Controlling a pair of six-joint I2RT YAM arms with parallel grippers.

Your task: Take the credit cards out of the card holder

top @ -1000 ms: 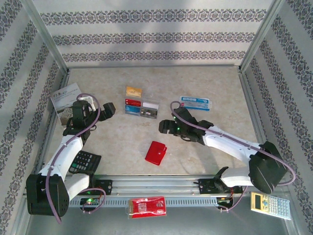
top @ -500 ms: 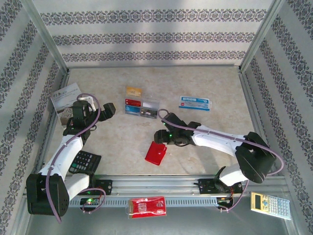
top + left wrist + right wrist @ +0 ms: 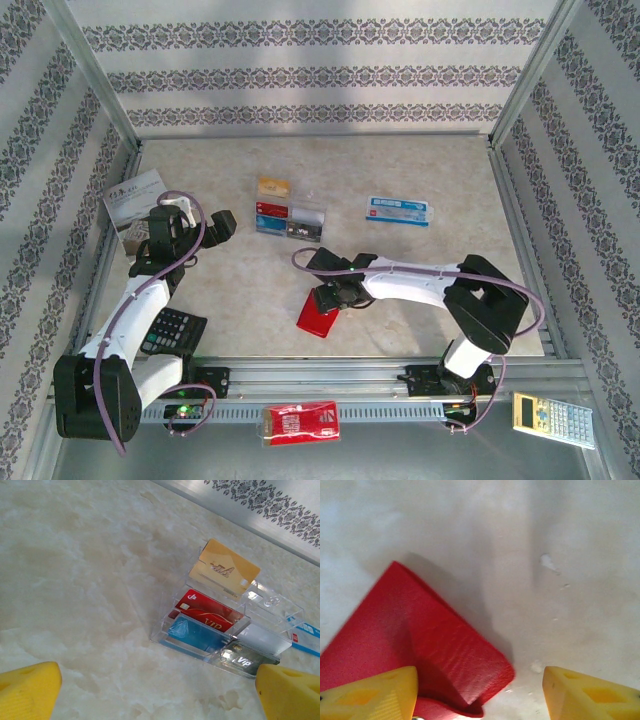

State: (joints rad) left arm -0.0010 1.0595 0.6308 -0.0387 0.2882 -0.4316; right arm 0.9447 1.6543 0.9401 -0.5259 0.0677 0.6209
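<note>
1. The marble-patterned table [image 3: 392, 308] carries everything. The card holder [image 3: 316, 316] lies on it near the front edge, about midway between the two arm bases.
2. The right gripper [image 3: 328, 298] reaches across from the right and hangs over the card holder's far end. In the right wrist view its fingers stand well apart. One finger [image 3: 370, 692] overlaps the red cover and the other rests over bare table, so a corner of the card holder [image 3: 410, 645] lies between them. The claw is open and grips nothing.
3. The left gripper [image 3: 222, 226] hovers at the left of the table, well apart from the card holder. We see its jaws spread wide and empty.
4. A clear card stand [image 3: 270, 602], holding a tan, a red and a blue card, sits on the table ahead of the left gripper.
5. The card holder is folded shut and lies flat. From above, its long axis runs near to far, with the far end tilted slightly right.
</note>
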